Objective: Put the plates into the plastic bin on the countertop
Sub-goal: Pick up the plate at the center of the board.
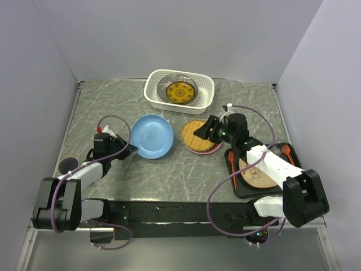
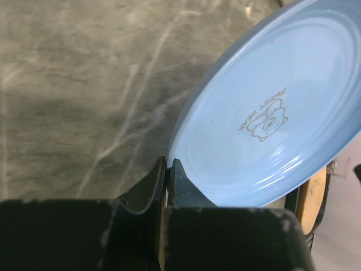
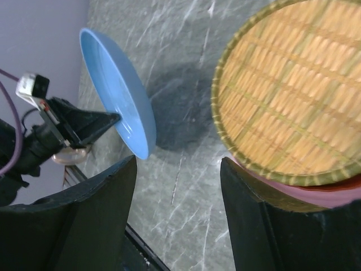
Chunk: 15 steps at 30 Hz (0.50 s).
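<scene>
My left gripper (image 1: pixel 131 148) is shut on the near rim of the blue plate (image 1: pixel 152 136), which is tilted up off the countertop (image 1: pixel 169 175). The left wrist view shows both jaws pinching the rim of the blue plate (image 2: pixel 271 113). My right gripper (image 1: pixel 199 131) is open and empty above the woven straw plate (image 1: pixel 197 134), which lies on a pink plate (image 3: pixel 316 189). In the right wrist view the gripper (image 3: pixel 179 162) points between the blue plate (image 3: pixel 121 96) and the straw plate (image 3: pixel 293 96). The white plastic bin (image 1: pixel 169 105) at the back holds a dark plate with a yellow pattern (image 1: pixel 179 92).
A flat black tray (image 1: pixel 237 189) at the right front holds a brown plate (image 1: pixel 256 172) and orange cutlery (image 1: pixel 285 150). A small dark round thing (image 1: pixel 69 165) lies at the left edge. Grey walls enclose the countertop on three sides.
</scene>
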Motion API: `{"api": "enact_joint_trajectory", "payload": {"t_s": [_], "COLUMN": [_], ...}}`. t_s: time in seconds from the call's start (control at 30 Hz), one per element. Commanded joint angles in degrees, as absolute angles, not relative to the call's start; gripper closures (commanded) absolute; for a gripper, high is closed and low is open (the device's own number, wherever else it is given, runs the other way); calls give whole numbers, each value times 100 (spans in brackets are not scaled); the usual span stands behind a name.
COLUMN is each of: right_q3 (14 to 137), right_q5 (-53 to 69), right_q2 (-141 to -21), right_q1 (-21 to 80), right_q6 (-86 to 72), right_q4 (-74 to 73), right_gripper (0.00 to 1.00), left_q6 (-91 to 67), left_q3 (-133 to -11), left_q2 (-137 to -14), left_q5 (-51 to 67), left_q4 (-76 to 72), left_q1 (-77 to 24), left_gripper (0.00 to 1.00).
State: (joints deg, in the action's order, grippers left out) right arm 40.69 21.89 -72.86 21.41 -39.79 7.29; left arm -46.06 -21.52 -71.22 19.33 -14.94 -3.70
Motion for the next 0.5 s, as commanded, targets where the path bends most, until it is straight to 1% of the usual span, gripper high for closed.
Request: {"api": "enact_joint_trajectory", "payload": {"t_s": [0.0,0.13,0.47], "right_q3": [4095,4149,4175], "right_q5": [2092,2083,1846], "right_q2": [-7268,-7514,-7699], "right_q1": [2574,2961,3366], "right_q6": [-3867,-3972,-4192], "right_q4": [993,1168,1336], "right_gripper": [31,31,31], "left_q6": [-4386,-4412,-4658], "left_q3": [-2531,-2672,-2663], "left_q2": [-6715,-6610,-6697], "left_q5": [2101,2030,1969], "left_q4": [-1152,-1028,-1265], "left_q1": [-579,-852,-1476], "left_gripper": [99,99,99]}}
